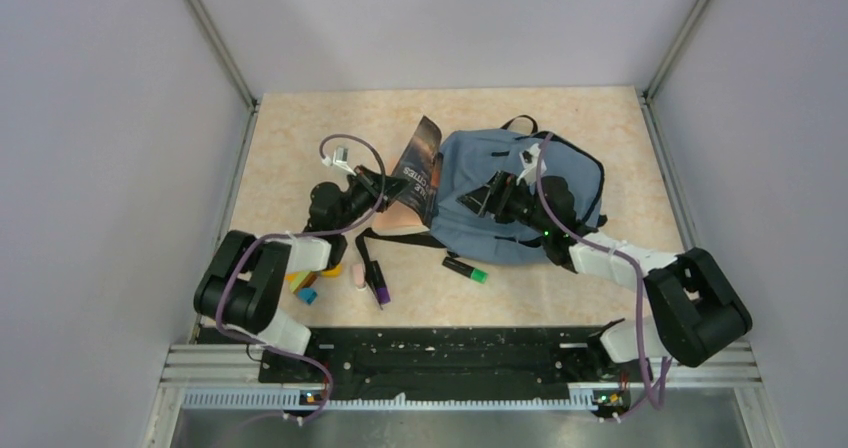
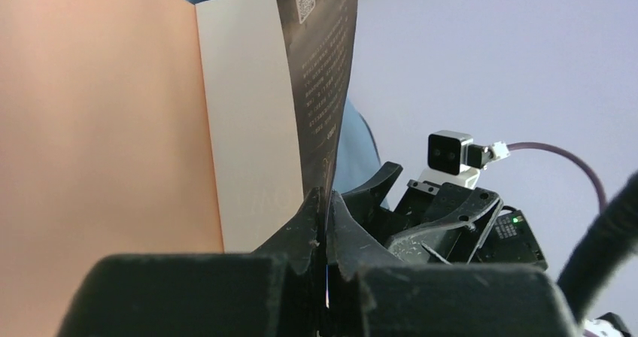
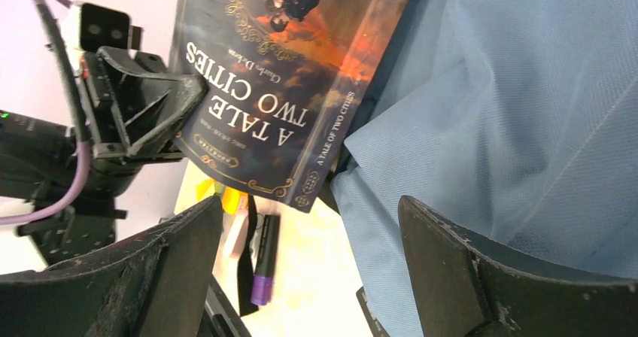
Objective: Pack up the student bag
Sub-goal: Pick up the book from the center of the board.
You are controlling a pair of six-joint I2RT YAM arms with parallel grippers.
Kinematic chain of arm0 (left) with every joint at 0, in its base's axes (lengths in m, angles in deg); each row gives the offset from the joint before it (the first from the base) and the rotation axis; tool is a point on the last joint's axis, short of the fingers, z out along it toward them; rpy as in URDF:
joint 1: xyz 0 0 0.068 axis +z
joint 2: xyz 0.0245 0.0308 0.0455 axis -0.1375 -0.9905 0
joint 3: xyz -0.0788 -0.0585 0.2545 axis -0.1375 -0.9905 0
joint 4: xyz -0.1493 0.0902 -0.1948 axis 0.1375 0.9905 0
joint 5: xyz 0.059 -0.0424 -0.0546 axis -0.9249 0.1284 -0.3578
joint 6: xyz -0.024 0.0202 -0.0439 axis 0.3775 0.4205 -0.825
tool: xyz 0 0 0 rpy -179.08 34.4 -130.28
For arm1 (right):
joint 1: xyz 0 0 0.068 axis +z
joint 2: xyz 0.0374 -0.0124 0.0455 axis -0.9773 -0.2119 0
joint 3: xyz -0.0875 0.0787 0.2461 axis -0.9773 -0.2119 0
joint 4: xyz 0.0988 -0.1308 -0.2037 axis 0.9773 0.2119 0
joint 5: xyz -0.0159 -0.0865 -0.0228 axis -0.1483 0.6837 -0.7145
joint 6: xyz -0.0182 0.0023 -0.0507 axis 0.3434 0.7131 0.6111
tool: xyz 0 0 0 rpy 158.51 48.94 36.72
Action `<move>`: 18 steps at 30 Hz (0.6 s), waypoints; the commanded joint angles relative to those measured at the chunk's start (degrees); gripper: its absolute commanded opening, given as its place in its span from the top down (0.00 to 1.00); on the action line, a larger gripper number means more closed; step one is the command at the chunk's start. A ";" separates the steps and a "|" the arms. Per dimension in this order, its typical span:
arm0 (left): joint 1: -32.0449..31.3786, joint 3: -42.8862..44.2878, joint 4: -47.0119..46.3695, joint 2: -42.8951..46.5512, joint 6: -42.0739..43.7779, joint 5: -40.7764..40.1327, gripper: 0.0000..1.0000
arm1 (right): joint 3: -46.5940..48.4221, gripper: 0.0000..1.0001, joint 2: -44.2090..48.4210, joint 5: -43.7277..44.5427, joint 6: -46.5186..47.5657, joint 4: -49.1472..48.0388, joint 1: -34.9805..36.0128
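Bag (image 1: 470, 168) lies centre-right on bench (image 1: 620, 148), partly covered by right arm (image 1: 610, 253); its opening cannot be made out. Left jaws are pinched tight on the cover edge of book (image 3: 278, 74), at bag's left side. Right jaws are spread wide over bag fabric, nothing gripped.

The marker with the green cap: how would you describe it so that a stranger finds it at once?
Find the blue bag in the middle of the table. Just before its near edge lies a short black marker. Its green cap sets it apart from the other black marker to its left, whose cap is purple.
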 commanded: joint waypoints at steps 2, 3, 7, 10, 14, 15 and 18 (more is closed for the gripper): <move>-0.07 -2.20 -23.80 -5.88 -7.56 -0.76 1.00 | 0.10 0.16 -1.29 -2.75 -0.31 -7.76 0.33; -0.08 -2.44 -24.80 -6.70 -7.63 -0.92 1.00 | 0.13 0.16 -1.60 -2.67 -0.34 -8.00 0.61; -0.07 -2.83 -24.05 -7.73 -6.07 -1.28 1.00 | 0.63 0.18 -3.22 -1.65 -0.35 -9.11 2.96; 0.03 -2.97 -20.30 -6.52 -3.19 -2.14 1.00 | 1.79 0.20 -5.00 -0.51 0.08 -9.85 4.94; 0.11 -3.02 -12.64 -3.97 2.33 -3.37 1.00 | 5.47 0.21 -7.98 0.83 2.03 -8.96 6.15; 0.18 -3.06 -10.62 -3.24 3.64 -3.82 1.00 | 6.57 0.21 -8.82 1.41 2.80 -8.16 6.18; 0.63 -2.81 -4.22 -0.72 8.09 -4.79 0.91 | 10.00 0.21 -11.19 3.34 5.48 -5.19 6.18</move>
